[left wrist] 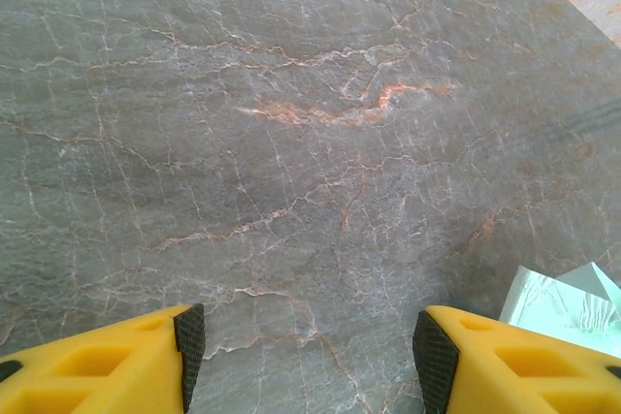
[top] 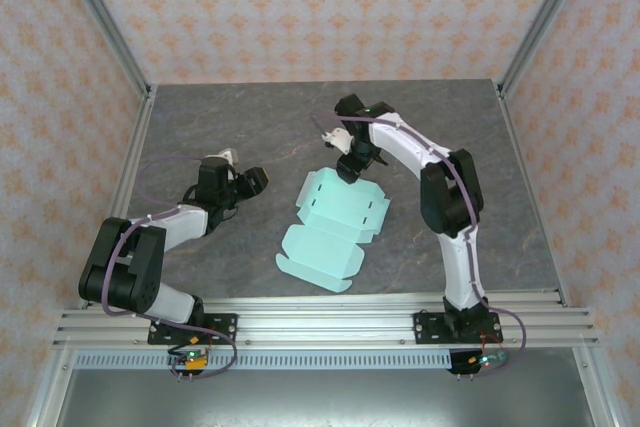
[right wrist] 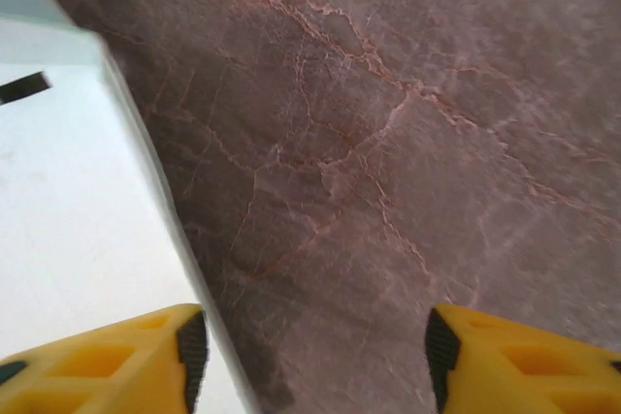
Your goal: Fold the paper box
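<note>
Folding well means pinching a flap near its crease: box (top: 335, 227) lies flat on table (top: 480, 167) btwn arms. R gripper (top: 352, 162) at its far edge, jaws part-open, empty; L gripper (top: 255, 182) likewise, beside it.

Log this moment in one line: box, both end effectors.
paper box: unfolded sheet on table | left end effector: open, empty, beside box | right end effector: open, empty, above box edge
</note>
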